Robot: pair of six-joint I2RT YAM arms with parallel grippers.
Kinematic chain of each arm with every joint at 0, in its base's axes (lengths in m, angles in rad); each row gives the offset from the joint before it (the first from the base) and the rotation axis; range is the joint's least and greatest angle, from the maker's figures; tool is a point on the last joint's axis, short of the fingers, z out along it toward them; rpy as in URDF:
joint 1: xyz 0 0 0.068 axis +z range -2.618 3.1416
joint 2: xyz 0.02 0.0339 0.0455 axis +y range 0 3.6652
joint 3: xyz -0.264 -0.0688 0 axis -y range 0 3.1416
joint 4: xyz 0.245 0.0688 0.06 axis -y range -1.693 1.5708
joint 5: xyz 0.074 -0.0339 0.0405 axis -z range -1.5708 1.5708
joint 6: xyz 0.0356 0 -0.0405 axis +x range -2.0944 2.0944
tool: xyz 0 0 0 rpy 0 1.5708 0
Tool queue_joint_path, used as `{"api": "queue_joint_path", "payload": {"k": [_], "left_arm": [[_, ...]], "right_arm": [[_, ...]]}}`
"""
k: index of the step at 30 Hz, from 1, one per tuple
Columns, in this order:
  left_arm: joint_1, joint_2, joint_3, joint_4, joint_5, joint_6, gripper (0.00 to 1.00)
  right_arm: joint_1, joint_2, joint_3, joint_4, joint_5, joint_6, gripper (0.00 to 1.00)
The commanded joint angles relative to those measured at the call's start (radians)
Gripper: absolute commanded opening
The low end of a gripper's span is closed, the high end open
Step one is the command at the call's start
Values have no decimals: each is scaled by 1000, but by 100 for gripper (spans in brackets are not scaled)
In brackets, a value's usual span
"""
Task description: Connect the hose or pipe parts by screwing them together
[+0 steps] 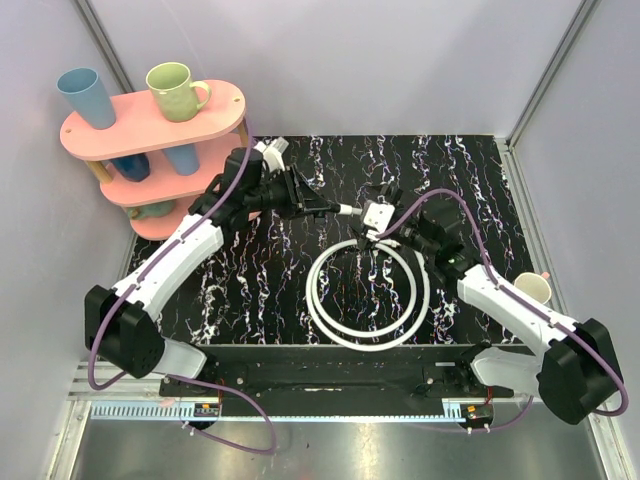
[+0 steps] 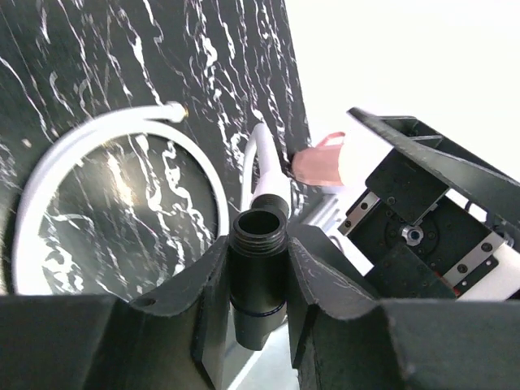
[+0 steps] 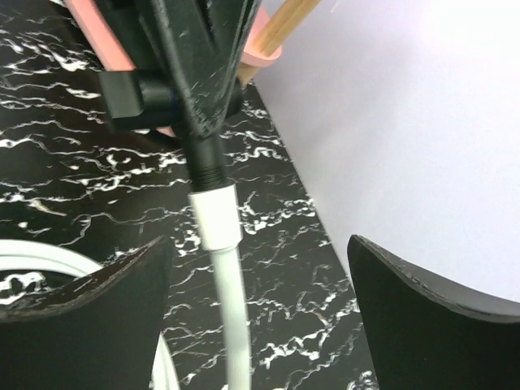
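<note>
In the left wrist view my left gripper [image 2: 258, 264] is shut on a short black threaded pipe part [image 2: 258, 244], its open threaded end pointing away. The white hose's end fitting [image 3: 215, 215] meets the black pipe's thread [image 3: 207, 166] end to end. The hose [image 3: 231, 317] runs down between the fingers [image 3: 89, 313] of my right gripper [image 3: 260, 305], which stand wide open without touching it. From above, the left gripper [image 1: 322, 205] and right gripper [image 1: 375, 218] face each other at the table's middle. The rest of the white hose [image 1: 368, 295] lies coiled in front of them.
A pink three-tier shelf [image 1: 225, 105] with several cups stands at the back left, close behind the left arm. A pale cup [image 1: 533, 288] sits at the right by the right arm. Grey walls close in the black marbled table [image 1: 250, 270].
</note>
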State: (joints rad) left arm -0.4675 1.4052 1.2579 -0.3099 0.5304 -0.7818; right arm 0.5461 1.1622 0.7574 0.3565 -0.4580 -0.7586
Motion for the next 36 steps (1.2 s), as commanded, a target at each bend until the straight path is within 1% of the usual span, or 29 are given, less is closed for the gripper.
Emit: {"api": "queue_joint_path", "payload": {"k": [1, 2, 5, 6, 11, 12, 15, 17, 18, 19, 21, 22, 23, 24, 25, 26, 27, 28, 29, 30, 32, 33, 34, 36], "left_arm": [[6, -41, -23, 112, 118, -275, 0], [6, -43, -32, 139, 128, -321, 0], [6, -51, -63, 187, 152, -394, 0], [6, -55, -64, 187, 151, -399, 0], [10, -63, -83, 210, 157, -454, 0], [12, -63, -83, 207, 158, -458, 0], [15, -74, -107, 245, 160, -503, 0], [15, -77, -141, 299, 167, -540, 0], [13, -74, -143, 301, 169, -536, 0], [12, -69, -131, 302, 174, -522, 0], [6, -55, -100, 269, 175, -386, 0], [4, -49, -57, 235, 168, -232, 0], [1, -43, -39, 162, 157, -153, 0], [-8, -45, -31, 146, 146, -79, 0], [-10, -43, -40, 143, 148, 50, 0], [-10, -46, -54, 146, 157, 115, 0], [-11, -49, -87, 158, 169, 178, 0], [-11, -54, -113, 179, 209, 272, 0], [-11, -66, -145, 286, 256, 301, 0], [-11, -74, -178, 340, 301, 323, 0], [-13, -86, -230, 424, 365, 377, 0], [-14, -84, -238, 436, 391, 409, 0], [-14, -84, -232, 428, 420, 483, 0], [-26, -84, -212, 361, 469, 588, 0]], "right_arm": [[34, 14, -1, 137, 97, -83, 92], [38, 22, 2, 136, 102, -93, 91], [64, 47, 7, 140, 125, -131, 86], [72, 50, 8, 142, 128, -139, 82], [101, 63, 20, 144, 136, -176, 72], [106, 68, 20, 144, 139, -183, 65], [123, 70, 14, 163, 147, -211, 51], [129, 74, 16, 170, 125, -203, 14], [133, 74, 25, 139, 104, -187, 2], [137, 74, 48, 112, 57, -162, 0], [140, 73, 75, 50, 22, -110, 0], [140, 73, 112, 18, -8, -82, 0], [140, 73, 137, -19, -25, -67, 0], [140, 82, 160, -75, -34, -44, 0], [138, 91, 208, -103, -65, -27, 0], [140, 99, 242, -141, -83, -21, 0], [134, 129, 281, -233, -103, -15, 0], [129, 146, 357, -275, -128, -8, 0], [124, 165, 394, -318, -149, -10, 0], [118, 197, 428, -405, -168, -11, 0], [101, 229, 508, -465, -224, -2, 0], [95, 263, 532, -523, -240, 2, 0], [88, 280, 581, -557, -279, 4, 0], [58, 316, 614, -618, -327, 19, 0]]}}
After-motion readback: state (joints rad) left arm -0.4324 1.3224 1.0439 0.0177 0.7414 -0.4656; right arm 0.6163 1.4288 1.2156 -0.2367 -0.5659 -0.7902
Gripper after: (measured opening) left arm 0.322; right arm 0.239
